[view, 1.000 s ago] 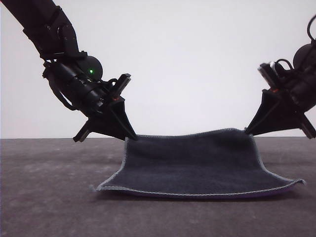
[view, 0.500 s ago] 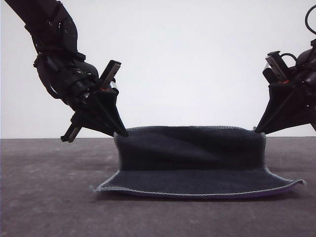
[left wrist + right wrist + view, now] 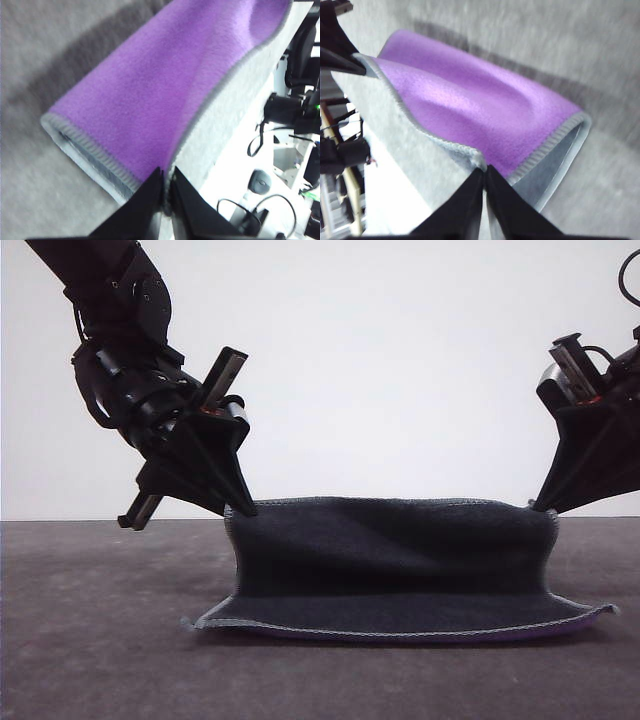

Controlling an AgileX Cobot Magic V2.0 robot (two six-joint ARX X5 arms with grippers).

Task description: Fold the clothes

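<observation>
While lying partly on the dark grey table [image 3: 90, 640], the cloth [image 3: 390, 560] bends up at the back, with its near edge flat on the table and its far edge lifted off it. Held up at both far corners. At the far left corner, pinched by the left gripper [image 3: 243, 508], its two black fingers pressed together on the cloth's edge. At the far right corner, pinched the same way by the right gripper [image 3: 540, 508], tips tight on the cloth. Dark grey on the face turned to the front camera, with a thin strip of purple peeking out under the near edge. Bright purple on the back, seen from both wrist cameras, with light grey stitching all round. Nearly straight along the top edge between the two grippers. Seen from the left wrist, fingers [image 3: 150, 195] shut on the grey edge; seen from the right wrist, fingers [image 3: 470, 195] shut on the edge too.
</observation>
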